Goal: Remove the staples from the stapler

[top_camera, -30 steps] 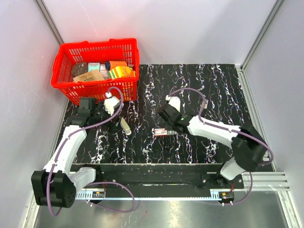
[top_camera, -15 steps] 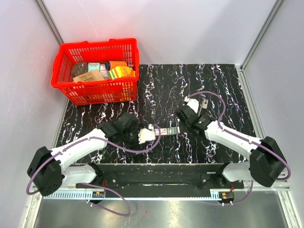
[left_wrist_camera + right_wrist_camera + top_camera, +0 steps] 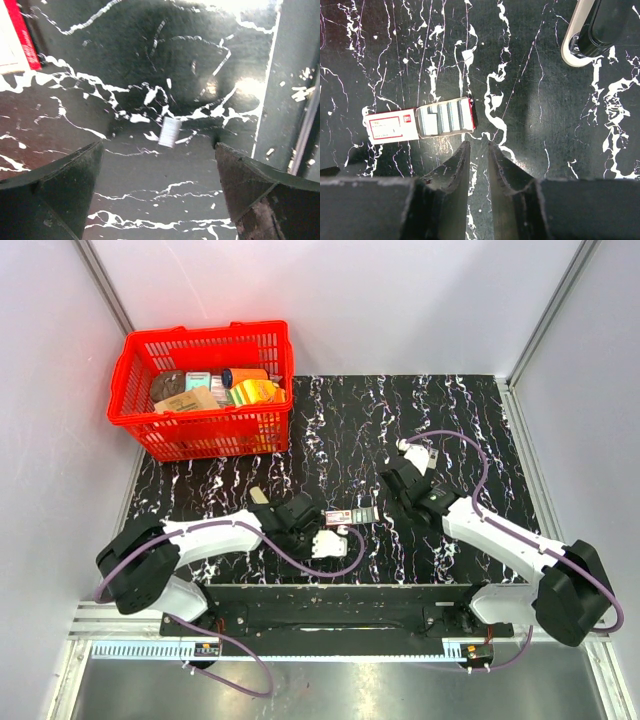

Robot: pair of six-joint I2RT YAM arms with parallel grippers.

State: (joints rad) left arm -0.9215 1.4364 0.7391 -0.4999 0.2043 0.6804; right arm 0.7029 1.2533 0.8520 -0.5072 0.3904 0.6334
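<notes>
From above, one red basket [image 3: 215, 435] stands at the far left of the black marbled bench [image 3: 450, 430], with several packages inside. One staple box [image 3: 350, 515] lies near the middle of the bench, between the two arms. One stapler [image 3: 259, 497] lies to its left, with only an end showing behind the left forearm. The left end effector [image 3: 330, 538] sits low by the box's near left side. The right end effector [image 3: 383, 502] is just beside the box's right end.

The left wrist view shows the left end effector [image 3: 159, 150] spread as wide as it goes, holding nothing. One short strip of staples [image 3: 171, 132] lies flat on the bench just ahead, between the two fingers [image 3: 60, 190] and touching neither. A red-edged corner of the staple box [image 3: 20, 37] shows at the upper left.

In the right wrist view, the right end effector [image 3: 476, 146] is almost pressed together. Only a narrow slit is left, with nothing pinched in it. The staple box [image 3: 420, 122] lies just ahead, its grey tray slid out of the labelled sleeve, apart from the fingertips [image 3: 462, 150].
</notes>
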